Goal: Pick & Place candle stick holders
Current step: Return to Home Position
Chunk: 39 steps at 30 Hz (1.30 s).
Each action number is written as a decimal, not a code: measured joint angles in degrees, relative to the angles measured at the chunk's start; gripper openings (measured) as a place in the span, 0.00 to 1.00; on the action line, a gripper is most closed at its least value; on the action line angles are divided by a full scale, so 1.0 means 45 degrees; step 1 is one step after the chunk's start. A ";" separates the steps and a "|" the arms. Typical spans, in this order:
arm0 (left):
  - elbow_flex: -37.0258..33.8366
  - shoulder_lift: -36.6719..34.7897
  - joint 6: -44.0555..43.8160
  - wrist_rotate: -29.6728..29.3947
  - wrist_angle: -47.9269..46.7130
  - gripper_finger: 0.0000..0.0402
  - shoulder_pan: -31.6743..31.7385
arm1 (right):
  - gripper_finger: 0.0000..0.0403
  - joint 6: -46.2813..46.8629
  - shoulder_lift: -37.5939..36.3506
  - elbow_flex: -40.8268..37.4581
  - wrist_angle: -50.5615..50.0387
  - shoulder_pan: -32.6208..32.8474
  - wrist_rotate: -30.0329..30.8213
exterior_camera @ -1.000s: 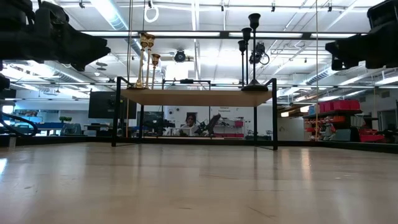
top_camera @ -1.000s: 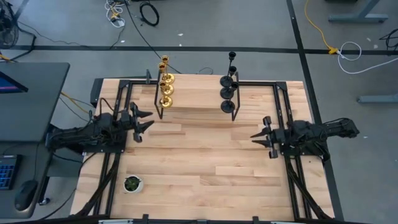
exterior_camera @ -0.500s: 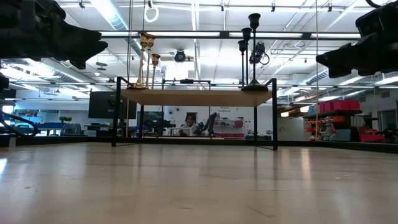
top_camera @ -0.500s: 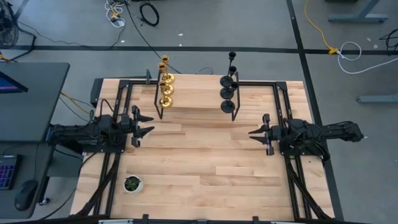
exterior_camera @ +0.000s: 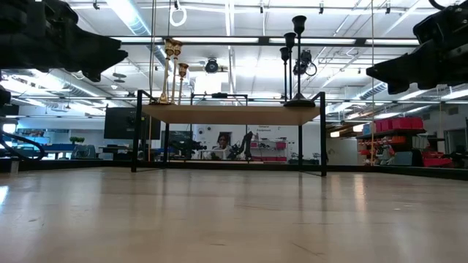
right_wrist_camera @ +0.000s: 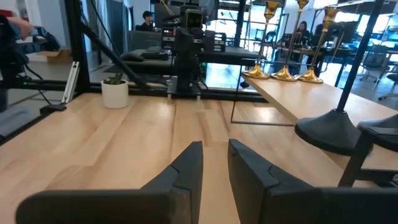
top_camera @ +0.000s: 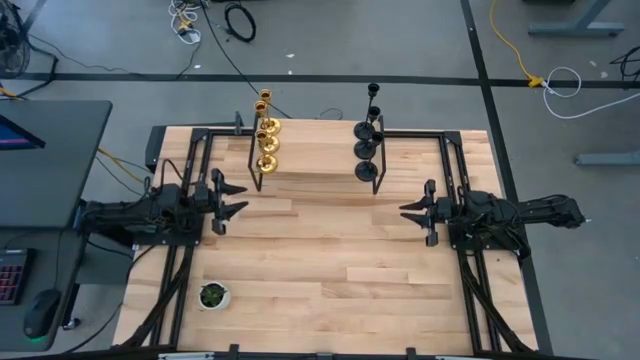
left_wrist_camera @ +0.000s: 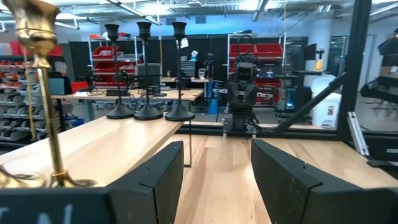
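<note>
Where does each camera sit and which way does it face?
High: above the table, looking straight down; shows both arms, left tool facing right tool.
Low: table-top height, looking level toward the shelf; arms darken both upper corners.
Left wrist: on the left arm, looking past its open fingers at the right arm.
Right wrist: on the right arm, looking past its fingers at the left arm.
Shared: high and low both show gold holders and black holders on the shelf.

Three gold candle stick holders [top_camera: 266,141] and three black holders [top_camera: 367,142] stand on the shelf [top_camera: 315,160], left tool [top_camera: 240,197] and right tool [top_camera: 408,213] empty.
</note>
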 joint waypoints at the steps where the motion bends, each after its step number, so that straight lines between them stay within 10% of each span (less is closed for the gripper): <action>1: 0.0000 0.0000 0.0000 -0.0003 0.0000 0.47 0.0058 | 0.19 0.0001 0.0000 0.0000 0.0000 0.0000 0.0000; 39: -0.0005 0.0058 0.0000 0.0034 0.0024 0.47 0.0006 | 0.19 -0.0002 0.0003 0.0005 0.0000 0.0002 0.0000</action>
